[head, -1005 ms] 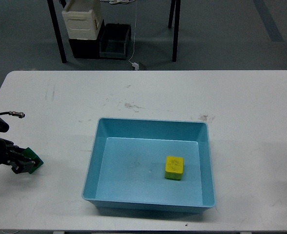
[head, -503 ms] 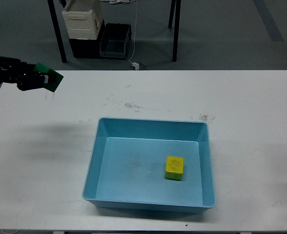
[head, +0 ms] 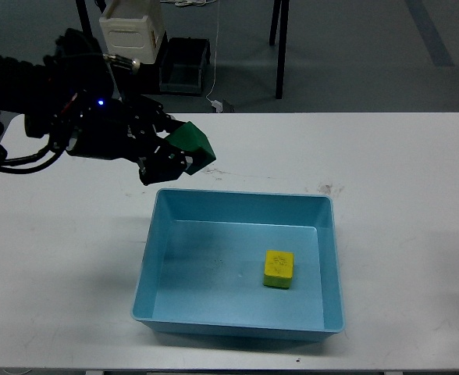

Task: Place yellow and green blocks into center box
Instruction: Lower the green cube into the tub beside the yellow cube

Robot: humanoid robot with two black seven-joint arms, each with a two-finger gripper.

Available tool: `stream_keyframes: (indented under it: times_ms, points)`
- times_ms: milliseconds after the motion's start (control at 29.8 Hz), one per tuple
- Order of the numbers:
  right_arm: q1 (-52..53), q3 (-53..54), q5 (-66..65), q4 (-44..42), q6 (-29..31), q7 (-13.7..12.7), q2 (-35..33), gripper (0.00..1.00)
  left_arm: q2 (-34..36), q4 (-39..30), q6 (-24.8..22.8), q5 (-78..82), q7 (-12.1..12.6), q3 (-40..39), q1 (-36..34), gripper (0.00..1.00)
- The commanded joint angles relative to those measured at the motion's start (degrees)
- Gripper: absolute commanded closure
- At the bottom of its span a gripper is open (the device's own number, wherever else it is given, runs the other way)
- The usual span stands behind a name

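Observation:
My left gripper (head: 184,154) is shut on a green block (head: 191,145) and holds it in the air just beyond the far left corner of the blue box (head: 241,200). A yellow block (head: 278,269) lies inside the box, right of its middle. My left arm reaches in from the left edge over the white table (head: 386,172). My right gripper is out of view.
Beyond the table's far edge stand black table legs, a white bin (head: 132,30) and dark crates (head: 184,66) on the floor. A thin cable hangs down to the floor behind the table.
My left gripper has lifted the green block from the table's front left, swung up along the far left edge, and moved right to the box's far left corner.

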Motion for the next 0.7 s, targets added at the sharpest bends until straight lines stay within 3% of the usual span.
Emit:
stream_keyframes:
  times_ms: [0,101,469,670]
  points:
    - [-0.1,0.1,0.0,0.0,-0.4,0.0,0.1,0.0,-3.8,0.1,0.0,0.0,0.0,13.7,-7.7,0.7]
    - [-0.1,0.1,0.0,-0.1,-0.7,0.0,0.1,0.0,-7.0,0.8,0.0,0.1,0.0,19.8,-9.9,0.7]
    - [-0.1,0.2,0.0,-0.1,-1.5,0.0,0.1,0.0,-15.5,8.0,0.0,4.3,0.0,25.1,-8.9,0.67]
    - [-0.1,0.3,0.0,-0.1,-1.6,0.0,0.1,0.0,-16.0,11.4,0.0,4.4,0.0,25.7,-5.2,0.62]
